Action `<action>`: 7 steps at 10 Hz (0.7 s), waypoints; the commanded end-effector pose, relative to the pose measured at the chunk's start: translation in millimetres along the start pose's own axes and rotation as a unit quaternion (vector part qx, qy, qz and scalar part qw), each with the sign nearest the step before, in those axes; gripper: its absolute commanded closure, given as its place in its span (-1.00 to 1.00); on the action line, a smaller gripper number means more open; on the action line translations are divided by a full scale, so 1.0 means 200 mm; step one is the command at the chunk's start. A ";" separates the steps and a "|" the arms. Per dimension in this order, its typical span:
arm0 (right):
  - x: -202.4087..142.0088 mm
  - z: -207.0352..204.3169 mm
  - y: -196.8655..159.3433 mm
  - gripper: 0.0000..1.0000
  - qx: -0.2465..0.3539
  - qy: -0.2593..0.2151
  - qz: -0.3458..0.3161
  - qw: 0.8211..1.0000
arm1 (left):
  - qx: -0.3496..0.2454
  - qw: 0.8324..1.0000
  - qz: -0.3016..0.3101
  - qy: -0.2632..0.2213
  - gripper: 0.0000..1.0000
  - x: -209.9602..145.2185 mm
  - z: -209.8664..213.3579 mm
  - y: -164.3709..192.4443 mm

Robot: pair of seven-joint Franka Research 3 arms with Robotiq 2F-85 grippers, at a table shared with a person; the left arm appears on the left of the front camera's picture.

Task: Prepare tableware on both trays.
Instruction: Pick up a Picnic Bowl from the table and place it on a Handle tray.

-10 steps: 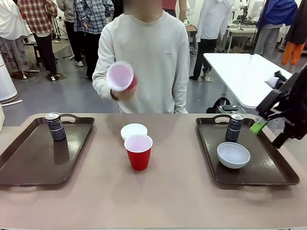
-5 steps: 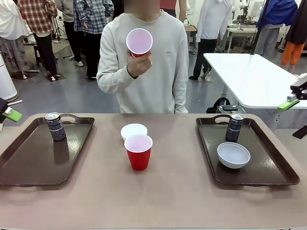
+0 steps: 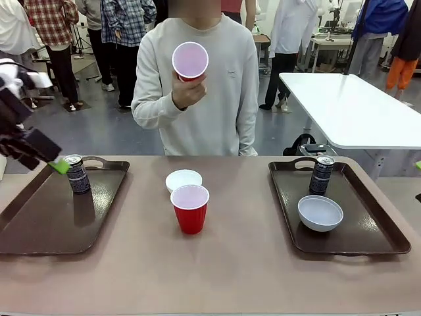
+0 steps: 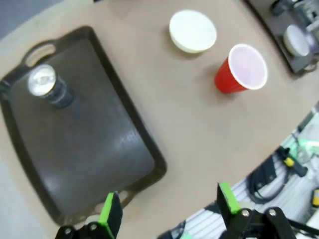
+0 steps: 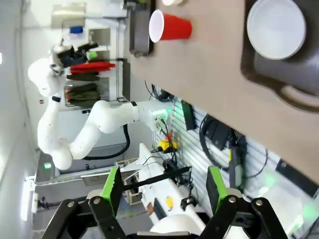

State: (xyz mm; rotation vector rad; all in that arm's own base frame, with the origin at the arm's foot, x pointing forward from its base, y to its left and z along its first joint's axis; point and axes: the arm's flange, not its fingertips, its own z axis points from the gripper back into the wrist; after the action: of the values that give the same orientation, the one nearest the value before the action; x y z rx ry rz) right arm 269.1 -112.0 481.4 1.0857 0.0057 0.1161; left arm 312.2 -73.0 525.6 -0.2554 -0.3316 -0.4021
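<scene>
On the tan table there are two brown trays, one at each end. The left tray has one little dark can on it. This left can stands up at the far end, close to the handle. The right tray has the right can standing at its far end too. A white bowl, the right bowl, sits in front of that can, a bit apart from it.

Between the trays, on the bare table, the table cup stands with its mouth up. It is red outside and pale inside. Just behind it sits the middle bowl, white and round, near the cup but not touching it.

Across the table a person in a pale sweater lifts the held cup in one hand. It is red too, and its pale inside is tipped toward me.

The left claw hangs in the air above the near end of the left tray. Its two fingers are spread wide and nothing is between them. From the front, one green pad shows beside the top of the left can, though the claw is up above it.

The right claw is spread wide too and holds nothing. It is out past the table's edge, near the right tray.
</scene>
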 end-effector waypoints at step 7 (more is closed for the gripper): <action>0.01 0.00 -0.20 -0.75 0.030 -0.006 0.027 0.999 | 0.038 0.997 -0.058 0.034 -1.00 -0.19 0.21 0.08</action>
State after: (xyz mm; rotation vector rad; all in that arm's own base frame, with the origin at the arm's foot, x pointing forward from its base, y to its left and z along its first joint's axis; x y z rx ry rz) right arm 277.5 -131.5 443.1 1.1459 -0.0345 0.1692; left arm 314.7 -97.6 531.9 -0.1510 -0.3545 -0.4296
